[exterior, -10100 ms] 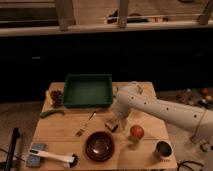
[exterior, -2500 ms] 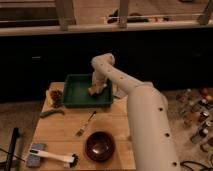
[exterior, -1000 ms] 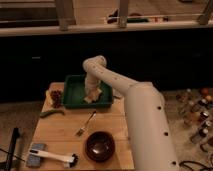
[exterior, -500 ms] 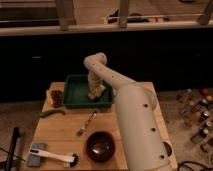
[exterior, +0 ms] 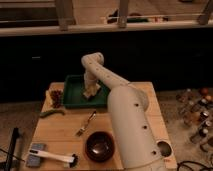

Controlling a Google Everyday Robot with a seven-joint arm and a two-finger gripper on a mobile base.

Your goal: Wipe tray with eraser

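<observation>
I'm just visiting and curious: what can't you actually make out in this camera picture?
- Gripper: low inside the dark-green rectangular plastic tray; finger state unreadable, blurred.
- Pale tan eraser block: under the gripper; contact with the tray floor unclear.
- Tray's right part: hidden by the white arm.

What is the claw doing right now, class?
Claw: down inside the tray, on the eraser; grip state cannot be told.

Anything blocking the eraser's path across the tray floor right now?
Nothing visible. The hand is down inside the shallow dark-green rectangular plastic tray with the small pale tan eraser block under it; the tray floor around it looks bare.
</observation>
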